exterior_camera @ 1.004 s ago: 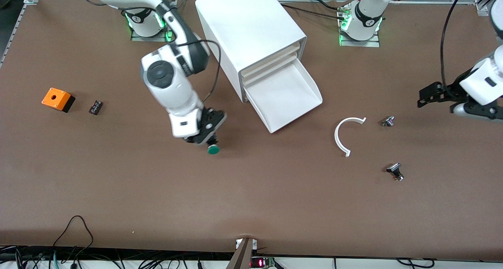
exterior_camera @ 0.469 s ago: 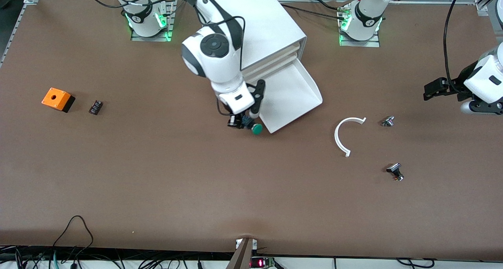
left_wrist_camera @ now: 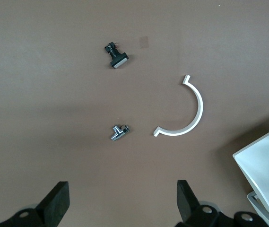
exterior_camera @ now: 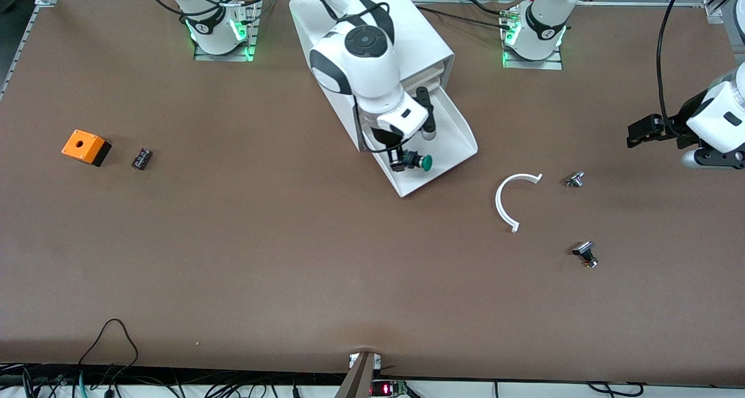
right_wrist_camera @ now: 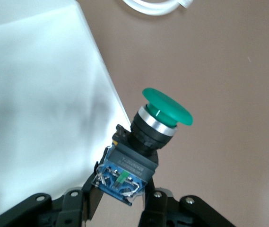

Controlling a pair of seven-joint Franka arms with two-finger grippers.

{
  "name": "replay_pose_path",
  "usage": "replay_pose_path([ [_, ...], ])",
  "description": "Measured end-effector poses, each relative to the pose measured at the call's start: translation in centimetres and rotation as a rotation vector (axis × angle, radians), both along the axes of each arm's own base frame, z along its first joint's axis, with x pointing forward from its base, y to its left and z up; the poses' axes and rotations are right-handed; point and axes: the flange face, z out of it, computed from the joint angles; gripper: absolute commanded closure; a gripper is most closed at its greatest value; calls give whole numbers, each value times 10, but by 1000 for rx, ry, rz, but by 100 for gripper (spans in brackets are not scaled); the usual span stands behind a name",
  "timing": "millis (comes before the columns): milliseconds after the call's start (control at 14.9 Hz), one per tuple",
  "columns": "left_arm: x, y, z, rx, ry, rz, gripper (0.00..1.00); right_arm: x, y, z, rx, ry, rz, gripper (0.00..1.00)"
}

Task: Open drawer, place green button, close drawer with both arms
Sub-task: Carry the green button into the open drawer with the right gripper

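Even, bright overhead light falls on the brown tabletop point(exterior_camera: 233, 258), with only soft, faint shadows beside the small parts and the cabinet point(exterior_camera: 372, 37). Green lamps glow at both arm bases. In the right wrist view the white drawer point(right_wrist_camera: 39, 104) is washed out to near glare, a grey smudge of shadow across it, while the button point(right_wrist_camera: 165, 111) is sharp

Brown table point(exterior_camera: 233, 270), white cabinet point(exterior_camera: 372, 37), orange box point(exterior_camera: 85, 146), white arc point(exterior_camera: 512, 200), two knobs point(exterior_camera: 575, 179)
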Motion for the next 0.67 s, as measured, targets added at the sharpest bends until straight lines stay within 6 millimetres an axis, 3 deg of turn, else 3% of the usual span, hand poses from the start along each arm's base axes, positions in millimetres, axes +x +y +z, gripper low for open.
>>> replay_pose_path([
  [268, 0, 0, 0, 0, -1, 0, 0, -10, 8, -9, -67, -18, 151, 84],
  [669, 0, 0, 0, 0, -1, 0, 0, -35, 16, -42, -225, 0, 296, 84],
])
